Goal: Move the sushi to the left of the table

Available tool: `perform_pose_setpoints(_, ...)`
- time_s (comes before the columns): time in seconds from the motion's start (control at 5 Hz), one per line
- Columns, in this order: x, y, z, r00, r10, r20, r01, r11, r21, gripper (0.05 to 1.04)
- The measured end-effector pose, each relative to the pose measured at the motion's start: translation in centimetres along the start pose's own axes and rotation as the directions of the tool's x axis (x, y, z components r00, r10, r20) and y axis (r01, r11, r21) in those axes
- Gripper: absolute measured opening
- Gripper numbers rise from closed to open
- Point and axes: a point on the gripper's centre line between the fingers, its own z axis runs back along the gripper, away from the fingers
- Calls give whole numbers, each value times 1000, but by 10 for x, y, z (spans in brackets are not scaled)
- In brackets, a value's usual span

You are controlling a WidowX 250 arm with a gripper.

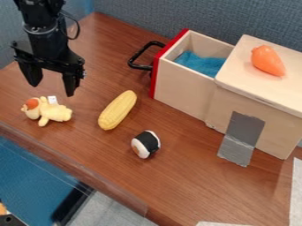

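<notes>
Sushi [145,144] is lying on the table [177,185], near the corn [117,110] and well apart from the gripper [52,83]. Its black band is facing up, so maybe it is giving the gripper a good place to grab. The gripper is hanging over by the yellow plush toy [56,113]. It is holding nothing, and its two fingers are standing wide, so they are looking ready to go around something. The corn is lying between the sushi and the drawer's black handle [139,66]. The front edge [70,167] is running close to the plush toy, so a low push left could be bumping toys or going over. Lifting is looking safer. Wood is showing between the toy and the corn, but that gap is looking small.
</notes>
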Motion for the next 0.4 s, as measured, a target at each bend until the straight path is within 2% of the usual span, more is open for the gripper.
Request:
perform_pose_setpoints(0.2,-5,-2,-5,1000,4,-24,-4,1000,-8,1001)
perform_pose_setpoints(0.4,-13,-25,17,998,-31,47,33,999,-41,1001)
